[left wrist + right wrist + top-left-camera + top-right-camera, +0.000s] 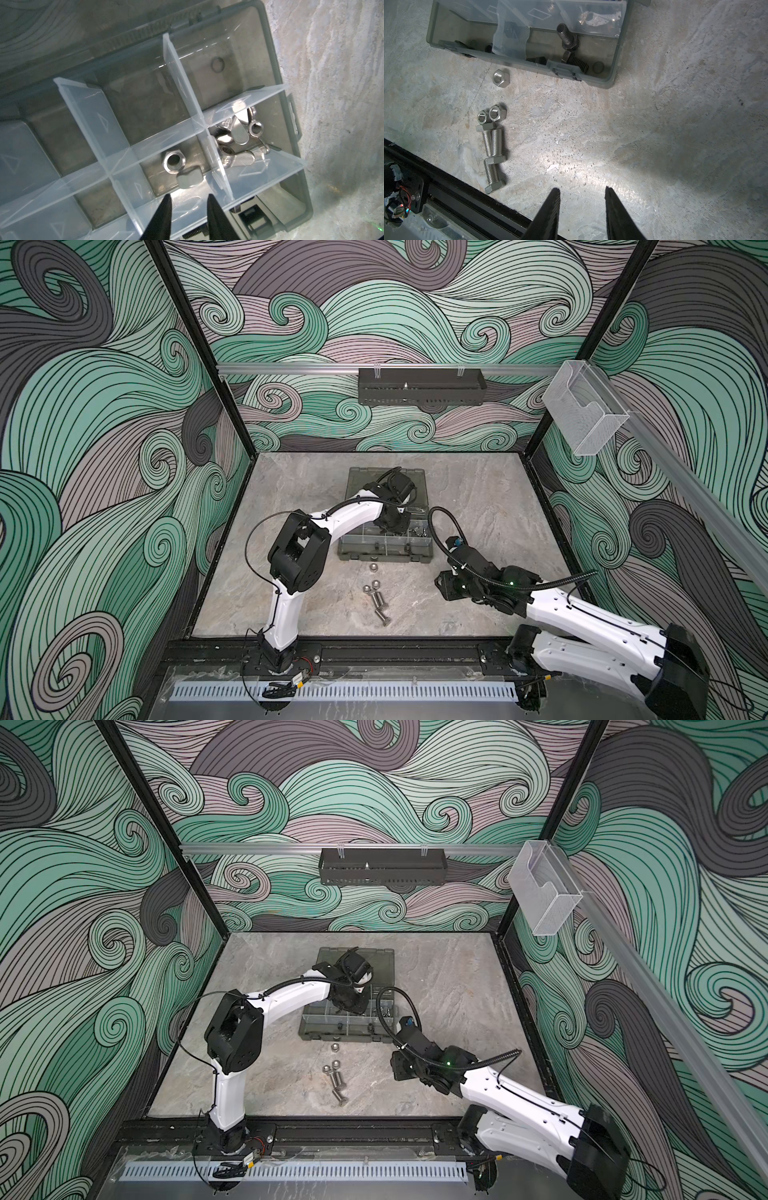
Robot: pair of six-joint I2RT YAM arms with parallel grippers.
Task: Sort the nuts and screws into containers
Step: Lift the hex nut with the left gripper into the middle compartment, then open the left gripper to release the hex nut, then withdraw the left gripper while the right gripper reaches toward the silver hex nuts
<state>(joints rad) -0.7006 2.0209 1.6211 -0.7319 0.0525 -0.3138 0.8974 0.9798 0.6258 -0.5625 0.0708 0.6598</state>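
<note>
The smoky-grey organiser case (pixel 386 558) lies open mid-table, its containers split by clear dividers (pixel 182 83). My left gripper (pixel 189 196) hovers over it, open, with nothing between the fingers. Just past its tips two silver nuts (pixel 174 162) (pixel 190 180) lie in one compartment. Wing-shaped silver pieces (pixel 239 135) fill the compartment beside it. Black screws (pixel 568 37) sit in a front compartment. Three silver screws (pixel 492 176) (pixel 379 610) and three silver nuts (pixel 501 78) (pixel 497 113) lie loose on the table before the case. My right gripper (pixel 582 188) is open and empty over bare table to their right.
The case's lid (pixel 361 485) lies flat behind it. A black perforated tray (pixel 419 391) hangs on the back wall and a white wire-mesh box (pixel 582 414) on the right wall. A black rail (pixel 374 649) runs along the table's front edge, close to the loose screws.
</note>
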